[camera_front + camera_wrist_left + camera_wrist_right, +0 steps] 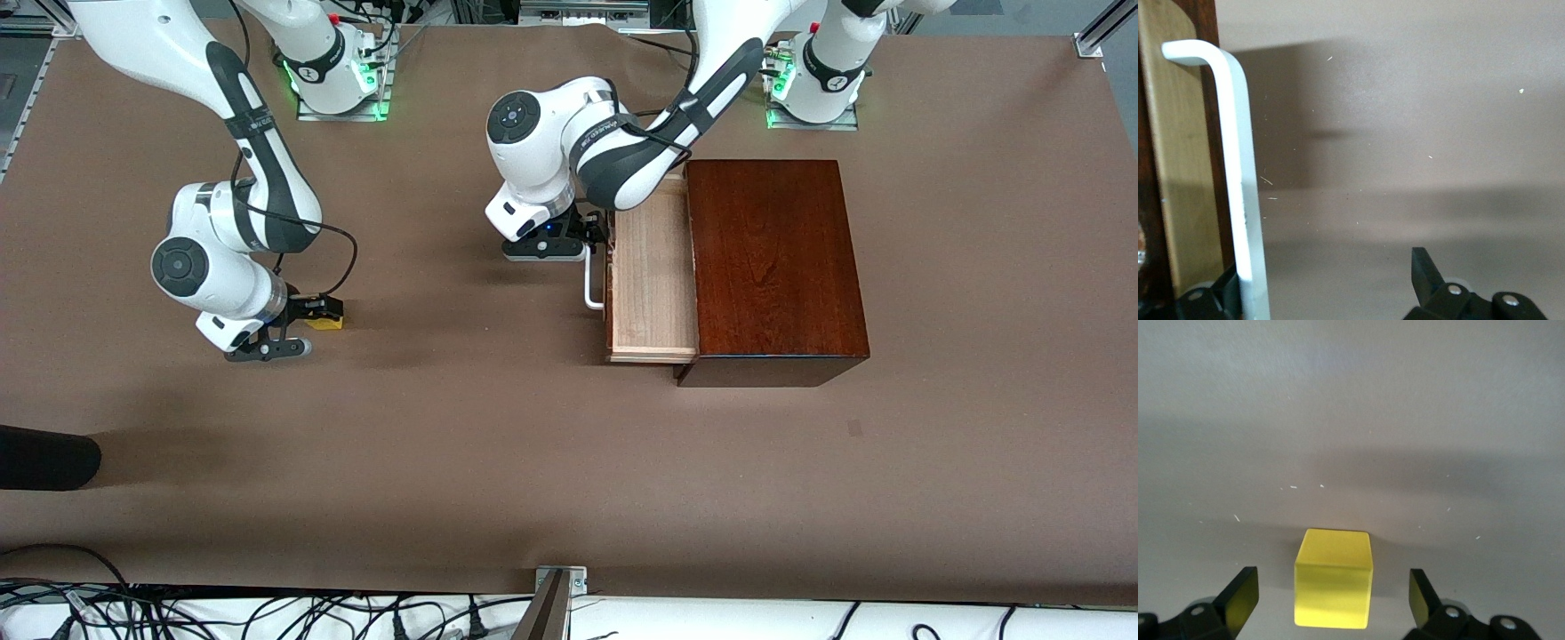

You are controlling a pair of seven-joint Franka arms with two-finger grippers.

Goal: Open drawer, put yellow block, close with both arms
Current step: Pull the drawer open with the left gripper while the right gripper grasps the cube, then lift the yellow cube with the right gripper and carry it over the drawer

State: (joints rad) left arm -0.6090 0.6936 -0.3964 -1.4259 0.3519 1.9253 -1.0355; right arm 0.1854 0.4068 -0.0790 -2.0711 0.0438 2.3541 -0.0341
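Observation:
The dark reddish-brown wooden box [778,267] stands toward the left arm's end of the table. Its drawer [653,276] is pulled out, showing a pale, empty inside. My left gripper [597,238] is open at the drawer's front. In the left wrist view [1328,287] the white handle [1241,187] runs between its fingers, close against one finger [1225,293]. The handle also shows in the front view [592,295]. The yellow block [325,321] sits on the table toward the right arm's end. My right gripper [316,310] is open, and its fingers stand on either side of the block [1333,580] with gaps.
A dark rounded object [44,458] lies at the table's edge at the right arm's end, nearer the camera. A metal post [551,604] stands at the table's front edge. Brown table [498,444] lies between block and drawer.

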